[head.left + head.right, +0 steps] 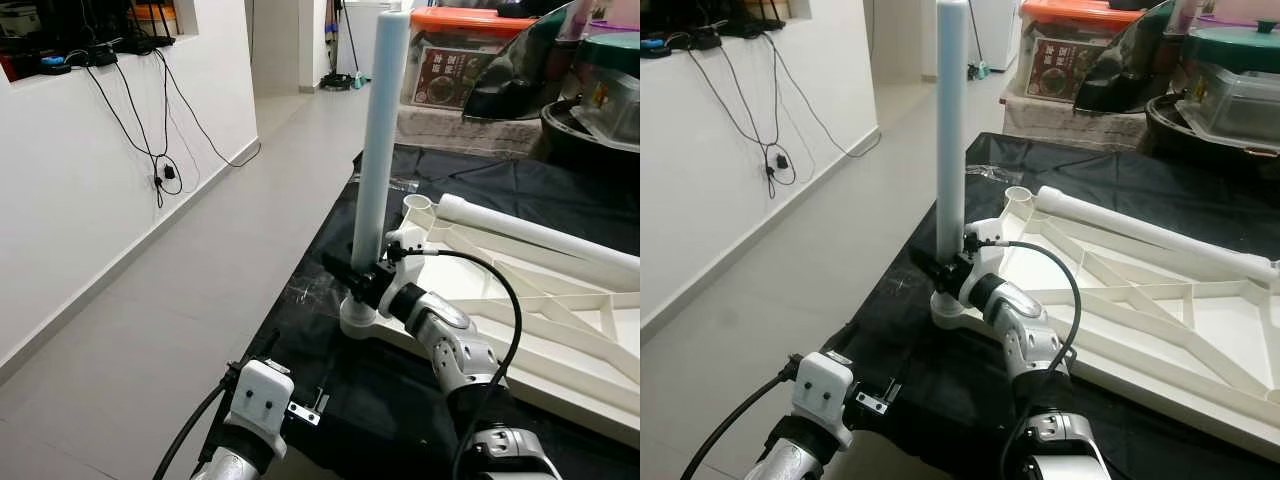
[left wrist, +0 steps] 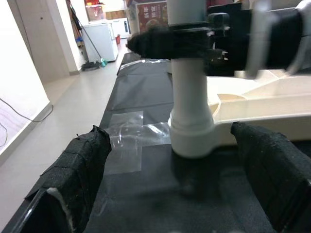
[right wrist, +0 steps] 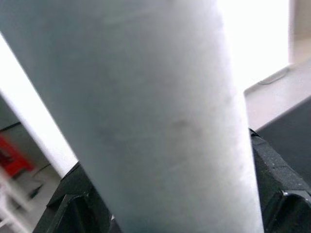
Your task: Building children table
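Biggest item: black mat (image 1: 560,190) on the work table, spanning 12 to 6 o'clock in my head view. On it, the white tabletop (image 1: 1160,320) lay upside down, ribs up, at roughly 3 o'clock.

Progress, my read: one leg, the light blue leg (image 1: 378,140), stood upright in the corner socket (image 1: 358,318) at the tabletop's 9 o'clock corner. A second white leg (image 1: 1150,232) lay flat along the far edge, not mounted. An empty socket (image 1: 418,207) showed at 1 o'clock from the standing leg. So early stage; most legs left, plus flipping the table.

Right claw (image 1: 358,280) was clamped on the blue leg just above the socket. Left claw (image 2: 170,189) was spread wide, holding nothing, low at 8 o'clock of the socket, aimed at it.

Clutter: storage boxes (image 1: 455,60) and pots at 1–2 o'clock behind the mat, cables (image 1: 150,130) hanging on the wall at 10 o'clock. The right arm's own cable (image 1: 1065,290) looped over the tabletop; possible snag.
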Available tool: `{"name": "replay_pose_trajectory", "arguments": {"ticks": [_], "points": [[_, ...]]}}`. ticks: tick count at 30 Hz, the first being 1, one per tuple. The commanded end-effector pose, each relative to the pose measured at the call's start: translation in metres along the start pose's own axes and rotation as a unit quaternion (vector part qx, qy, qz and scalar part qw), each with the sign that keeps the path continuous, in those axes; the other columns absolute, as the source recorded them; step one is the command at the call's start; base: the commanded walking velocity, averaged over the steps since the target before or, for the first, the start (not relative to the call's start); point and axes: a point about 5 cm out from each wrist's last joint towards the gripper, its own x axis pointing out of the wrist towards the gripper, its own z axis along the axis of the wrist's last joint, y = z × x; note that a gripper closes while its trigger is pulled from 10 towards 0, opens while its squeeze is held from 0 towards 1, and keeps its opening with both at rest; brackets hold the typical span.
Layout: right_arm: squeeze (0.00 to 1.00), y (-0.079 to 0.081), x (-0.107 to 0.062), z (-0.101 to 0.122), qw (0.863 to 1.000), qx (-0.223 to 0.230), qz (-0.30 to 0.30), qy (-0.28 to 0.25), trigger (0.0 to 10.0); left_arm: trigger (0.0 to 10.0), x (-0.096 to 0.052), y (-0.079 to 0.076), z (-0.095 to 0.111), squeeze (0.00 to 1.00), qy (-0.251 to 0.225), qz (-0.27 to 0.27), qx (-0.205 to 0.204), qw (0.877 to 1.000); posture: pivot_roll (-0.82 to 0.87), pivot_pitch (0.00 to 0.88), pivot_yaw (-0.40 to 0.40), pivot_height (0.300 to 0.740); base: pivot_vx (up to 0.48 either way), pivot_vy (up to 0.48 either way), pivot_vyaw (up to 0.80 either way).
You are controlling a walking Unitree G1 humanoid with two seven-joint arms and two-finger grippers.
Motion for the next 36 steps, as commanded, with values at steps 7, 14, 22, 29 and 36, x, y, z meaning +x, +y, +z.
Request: {"name": "replay_pose_trajectory", "arguments": {"ticks": [7, 14, 22, 29, 36], "points": [[0.00, 0.022, 0.004, -0.012, 0.961, 0.002, 0.254, 0.105, 10.0, 10.0, 0.000, 0.000, -0.004, 0.00, 0.006, 0.000, 0.000, 1.000, 0.08, 0.000, -0.024, 0.740, 0.000, 0.000, 0.00], [0.00, 0.029, 0.009, -0.012, 0.945, 0.015, 0.307, 0.112, 0.0, 10.0, 0.000, 0.000, -0.003, 0.00, 0.006, 0.000, 0.001, 1.000, 0.09, 0.000, -0.033, 0.740, 0.000, 0.000, 0.00], [0.00, 0.024, 0.024, -0.014, 0.982, -0.039, 0.170, 0.078, 0.0, 10.0, 0.000, 0.001, -0.003, 0.00, 0.006, 0.001, 0.001, 1.000, 0.09, 0.000, -0.031, 0.740, 0.000, 0.000, 0.00], [0.00, -0.001, 0.023, -0.014, 0.996, -0.054, -0.052, 0.046, 0.0, 10.0, 0.000, 0.002, -0.003, 0.00, 0.007, 0.000, 0.001, 1.000, 0.08, 0.000, -0.023, 0.740, 0.000, 0.000, 0.00], [0.00, -0.033, -0.049, -0.027, 0.848, -0.031, -0.528, 0.004, 0.0, 10.0, 0.000, 0.002, -0.003, 0.00, 0.008, -0.002, 0.002, 1.000, 0.08, 0.000, -0.022, 0.740, 0.000, 0.000, 0.00]]}}
